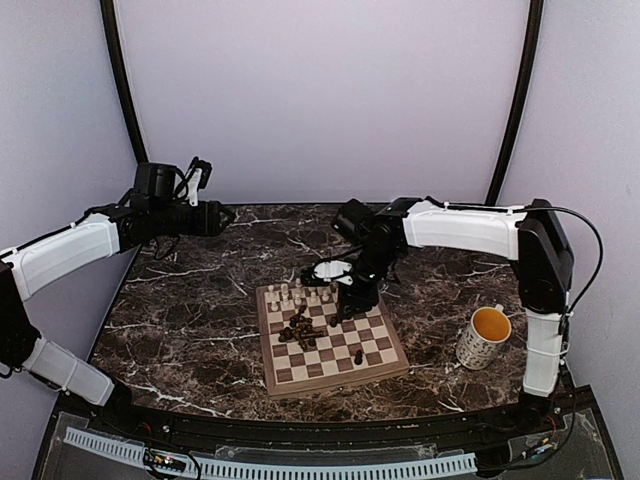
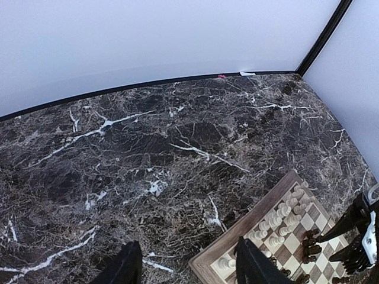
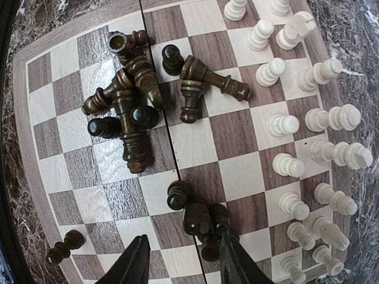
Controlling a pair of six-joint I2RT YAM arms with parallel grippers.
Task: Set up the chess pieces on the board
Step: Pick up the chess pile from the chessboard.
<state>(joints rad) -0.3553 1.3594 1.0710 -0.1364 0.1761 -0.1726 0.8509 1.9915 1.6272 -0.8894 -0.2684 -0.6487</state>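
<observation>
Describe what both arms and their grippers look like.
Both arms are alike: the left arm and right arm have smooth white shells between rounded black joints. A thin black cable loops beside the right arm. The left gripper and right gripper have black, tapered jaws. No markings are visible.

The top camera is sitting above and behind my bases, looking down and forward over the whole table (image 1: 180, 330). My left wrist camera is riding high and far off, facing the back wall (image 2: 148, 41) — catching only a corner of the board (image 2: 260, 206). My right one is staring straight down, close over it; all three are sharing the pale pieces (image 3: 284, 124).
</observation>
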